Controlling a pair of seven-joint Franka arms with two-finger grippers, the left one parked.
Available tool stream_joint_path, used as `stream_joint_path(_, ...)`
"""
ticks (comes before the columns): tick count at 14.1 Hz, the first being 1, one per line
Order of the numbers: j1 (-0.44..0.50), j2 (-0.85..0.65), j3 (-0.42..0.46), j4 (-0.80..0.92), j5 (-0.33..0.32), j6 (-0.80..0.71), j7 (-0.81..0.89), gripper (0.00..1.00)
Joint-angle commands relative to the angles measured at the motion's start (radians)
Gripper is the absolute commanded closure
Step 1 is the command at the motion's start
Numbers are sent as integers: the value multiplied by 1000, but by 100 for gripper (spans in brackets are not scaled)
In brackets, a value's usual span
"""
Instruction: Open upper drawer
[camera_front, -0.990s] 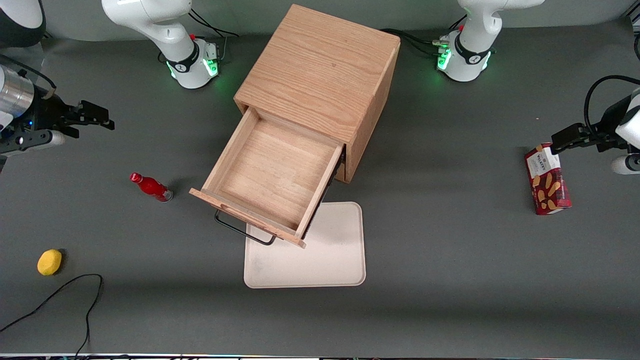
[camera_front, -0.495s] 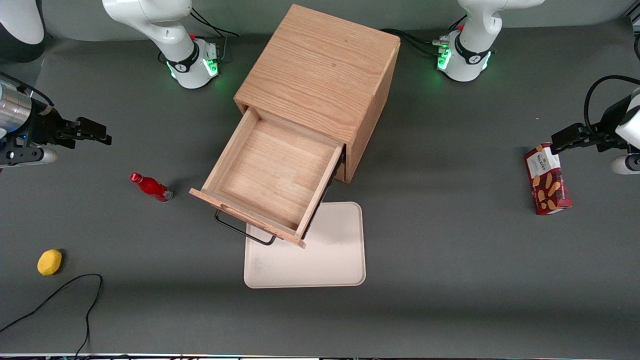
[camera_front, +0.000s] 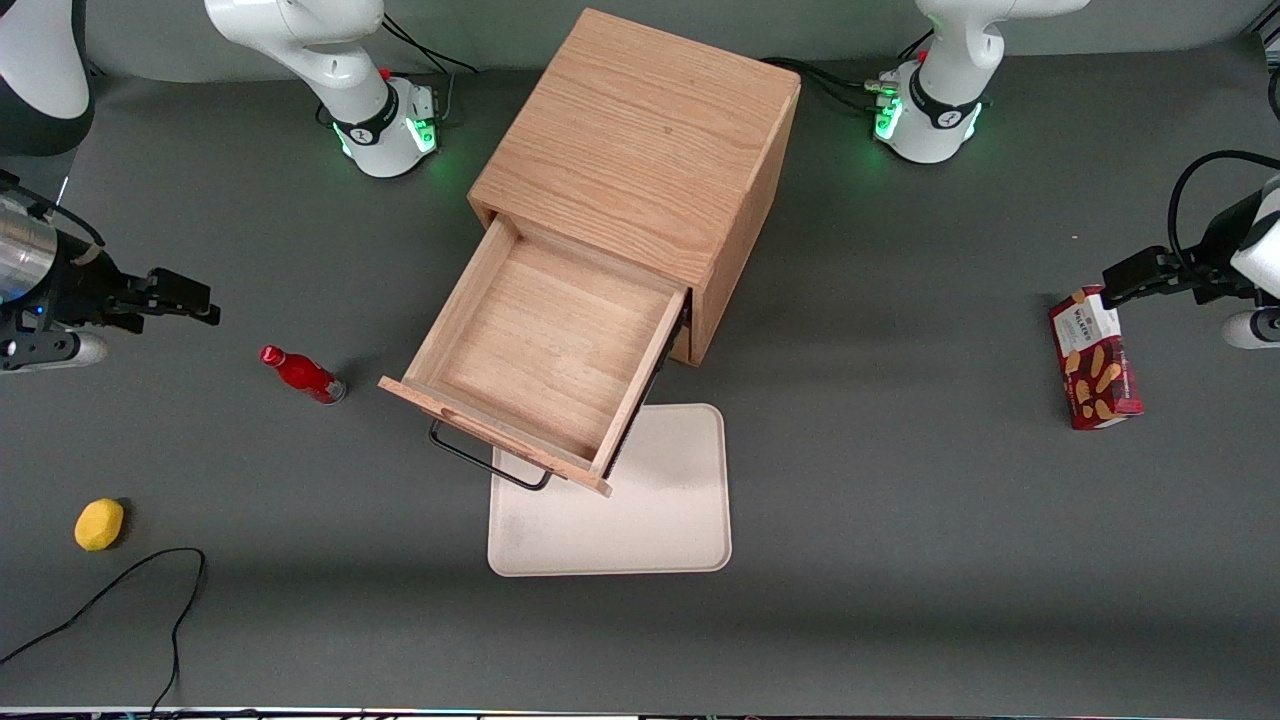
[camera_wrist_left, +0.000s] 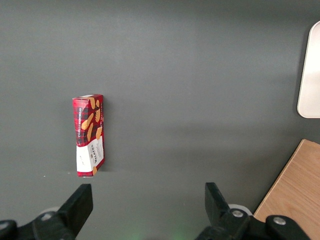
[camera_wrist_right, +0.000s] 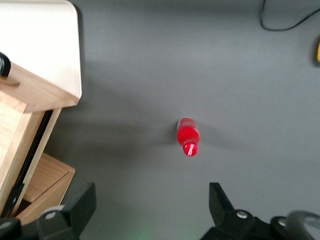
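I see the upper drawer (camera_front: 545, 355) pulled well out of the cabinet (camera_front: 640, 150), its wire handle (camera_front: 487, 462) overhanging the cream tray (camera_front: 660, 520). My gripper (camera_front: 190, 298) hangs at the working arm's end of the table, fingers spread and holding nothing, above bare mat near the red bottle (camera_front: 301, 374) (which stands between it and the drawer). I judge the opening done; the drawer lies sideways toward the table's middle from my hand.

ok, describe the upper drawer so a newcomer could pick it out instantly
Start at the oak cabinet mid-table. The upper drawer juts out of its front, pulled open over the cream tray. It shows a bare square wooden interior and a thin black wire handle. The gripper is open, clear of it, above the table near the red bottle.
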Motion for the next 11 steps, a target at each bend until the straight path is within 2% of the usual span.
stream_joint_path(1,-19,45,42,91,-45,-29,56,0)
stream_joint_path(3,-34,43,47,106,-89,-67,48,0)
stream_joint_path(4,-54,43,77,109,-100,-79,48,0)
stream_joint_path(6,-101,40,113,108,-88,-85,47,0)
stream_joint_path(8,-57,39,72,103,-84,-128,41,0)
stream_joint_path(10,0,29,-31,105,-30,-139,-26,0)
stream_joint_path(11,-5,22,-45,106,-3,-151,-53,0)
